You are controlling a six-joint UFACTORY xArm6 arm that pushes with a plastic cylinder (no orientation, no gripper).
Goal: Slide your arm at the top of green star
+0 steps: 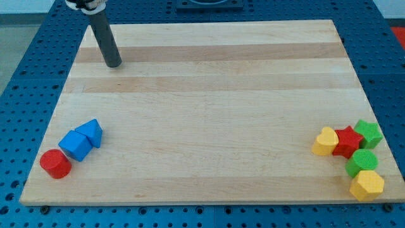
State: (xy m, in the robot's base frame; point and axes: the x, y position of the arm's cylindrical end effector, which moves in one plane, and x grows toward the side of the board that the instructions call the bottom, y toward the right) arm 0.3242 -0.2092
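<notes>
My tip [114, 64] rests on the wooden board near its top left corner, and the dark rod rises from it toward the view's top. The green star [368, 133] lies far off at the board's right edge, in a tight cluster. It touches a red star [347, 142] on its left, and a green cylinder [362, 162] sits just below it. My tip is far to the left of and above the green star, touching no block.
A yellow heart [326, 141] sits left of the red star. A yellow hexagon [367, 185] lies at the bottom right. At the bottom left lie a blue triangle [91, 132], a blue cube [76, 145] and a red cylinder [55, 164].
</notes>
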